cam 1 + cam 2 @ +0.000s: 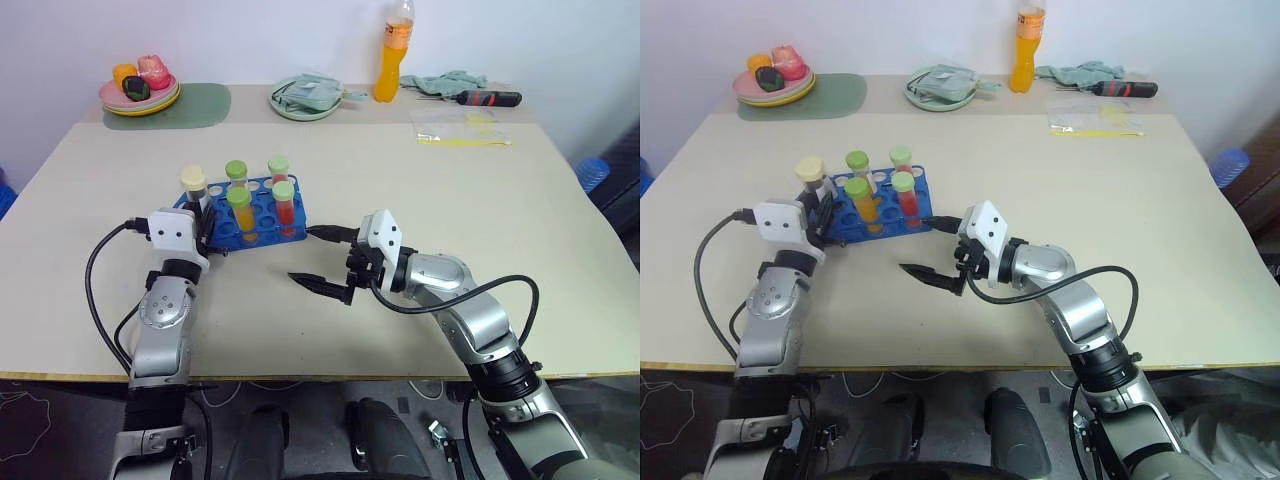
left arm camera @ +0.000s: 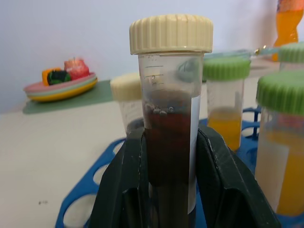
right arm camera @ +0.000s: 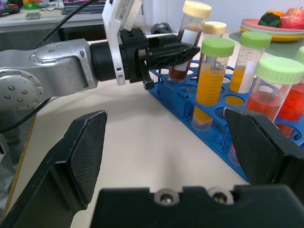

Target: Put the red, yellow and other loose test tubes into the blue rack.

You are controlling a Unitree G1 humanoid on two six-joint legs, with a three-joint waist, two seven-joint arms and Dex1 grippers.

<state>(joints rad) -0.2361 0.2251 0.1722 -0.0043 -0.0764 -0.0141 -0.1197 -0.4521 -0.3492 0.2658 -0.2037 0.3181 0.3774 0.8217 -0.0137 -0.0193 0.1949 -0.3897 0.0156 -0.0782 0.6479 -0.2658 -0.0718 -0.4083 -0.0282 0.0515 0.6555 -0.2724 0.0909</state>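
Observation:
The blue rack lies left of the table's middle. Several green-capped test tubes stand in it, some with yellow-orange liquid, some with red. A cream-capped tube stands at the rack's far end. My left gripper is shut on a dark brown test tube with a cream cap. It holds the tube slightly tilted over the rack's left end; I cannot tell whether its foot is in a hole. My right gripper stands open and empty just right of the rack, pointing at it.
Along the table's back edge stand a plate of toy fruit on a green mat, a green dish with a cloth, an orange drink bottle, a screwdriver and a clear bag.

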